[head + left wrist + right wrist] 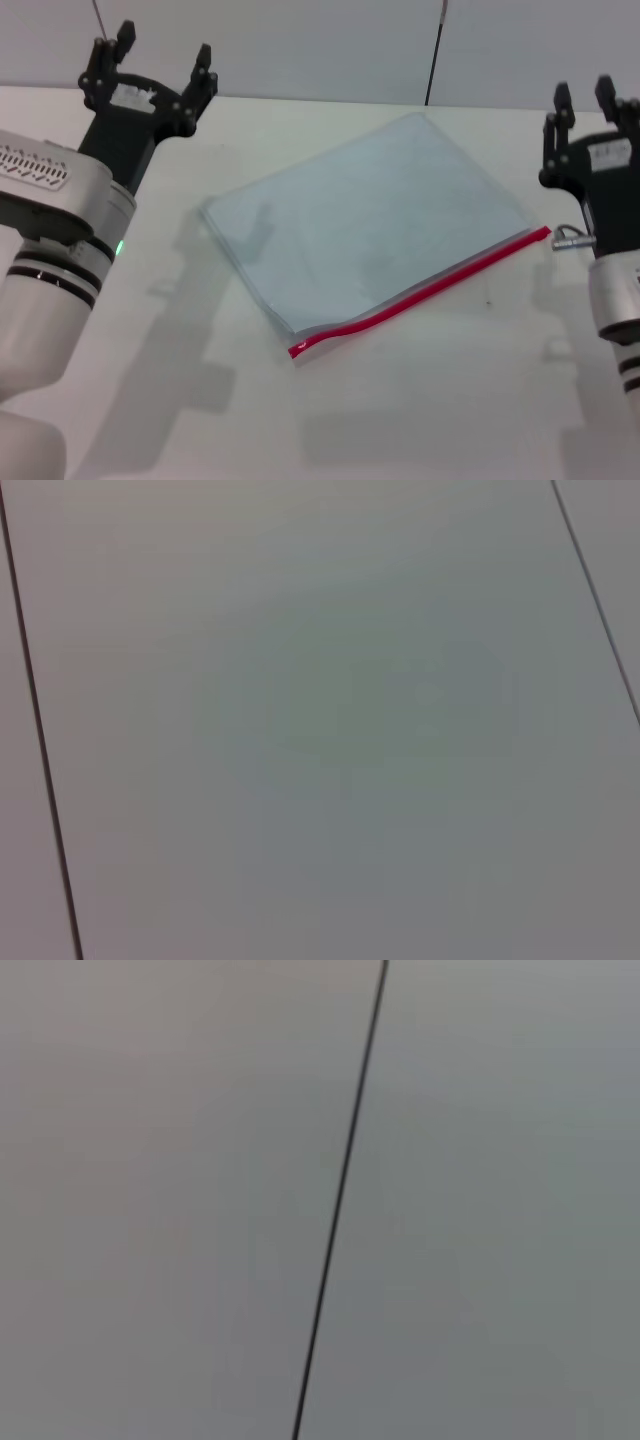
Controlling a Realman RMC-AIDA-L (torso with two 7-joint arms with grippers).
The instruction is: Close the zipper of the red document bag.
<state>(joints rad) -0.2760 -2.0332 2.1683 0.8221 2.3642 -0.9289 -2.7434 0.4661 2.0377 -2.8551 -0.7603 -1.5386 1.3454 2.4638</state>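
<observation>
Head view recorded, nearest first, a white desk [420, 400] carrying the red document bag [370, 220], a flat translucent pale blue-grey pouch that lay at an angle near the middle of the surface. Its near long edge bore the zipper [420, 290], a thin red strip that ran from a near end toward the robot's left up to a far end toward the robot's right. Near that left end the strip curved slightly and the bag's edge lifted a little off the desk. To the right, the right hand [586, 95] stood raised, its dark fingers pointing up and apart with a narrow gap, empty, just beside the zipper's far end but not touching it. To the left and farther back, the left hand [160, 55] was likewise raised over the desk, fingers spread wide and empty, well apart from the bag. Behind the desk rose a pale wall [330, 45] with thin dark seams. Left wrist view and right wrist view showed only pale panels crossed by dark lines.
</observation>
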